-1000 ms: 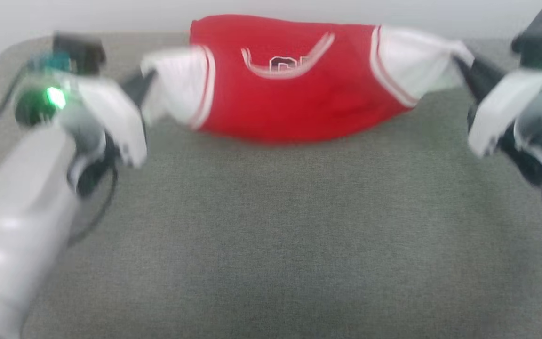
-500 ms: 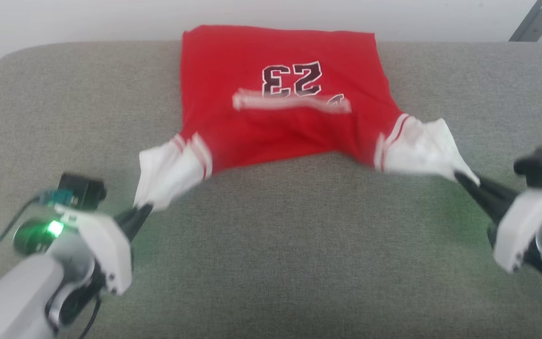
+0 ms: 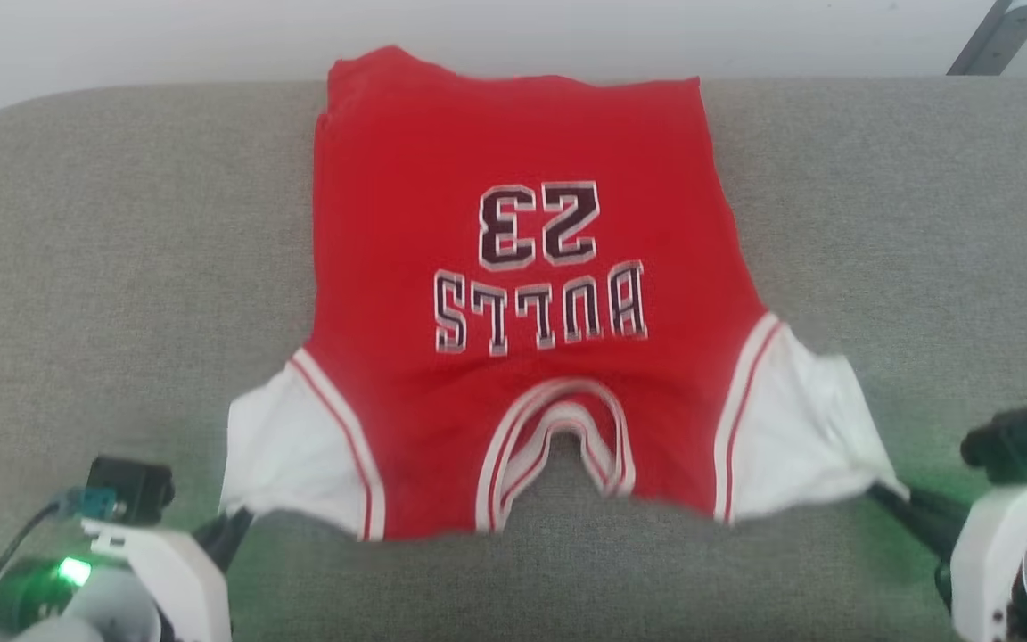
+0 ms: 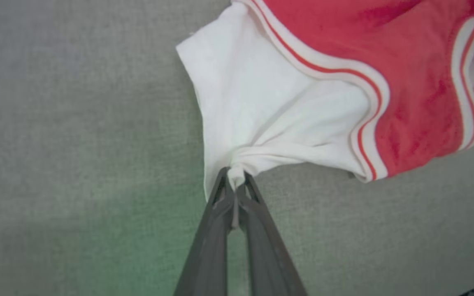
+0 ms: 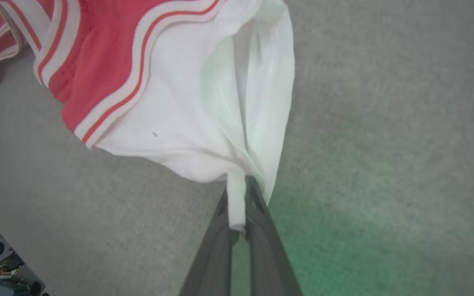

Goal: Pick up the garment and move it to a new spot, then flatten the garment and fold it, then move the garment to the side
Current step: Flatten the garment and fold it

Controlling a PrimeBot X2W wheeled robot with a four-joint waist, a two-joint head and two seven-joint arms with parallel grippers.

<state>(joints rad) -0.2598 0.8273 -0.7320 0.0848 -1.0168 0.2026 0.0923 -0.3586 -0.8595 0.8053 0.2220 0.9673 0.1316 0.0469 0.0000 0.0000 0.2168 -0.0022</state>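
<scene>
Garment (image 3: 522, 357) held at both sleeves, centre frame.
My left gripper (image 3: 230, 533), lower left, is clenched on one white sleeve tip; my right gripper (image 3: 890, 497), lower right, on the other. Red body lies spread between them on the grey cushion (image 3: 103, 267), collar nearest, lettering up.

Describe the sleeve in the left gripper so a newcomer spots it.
On the grey cushion lies a red jersey T-shirt, collar toward the robot. The sleeve is the white one at the head view's lower left; its bunched tip is pinched by the left gripper.
</scene>
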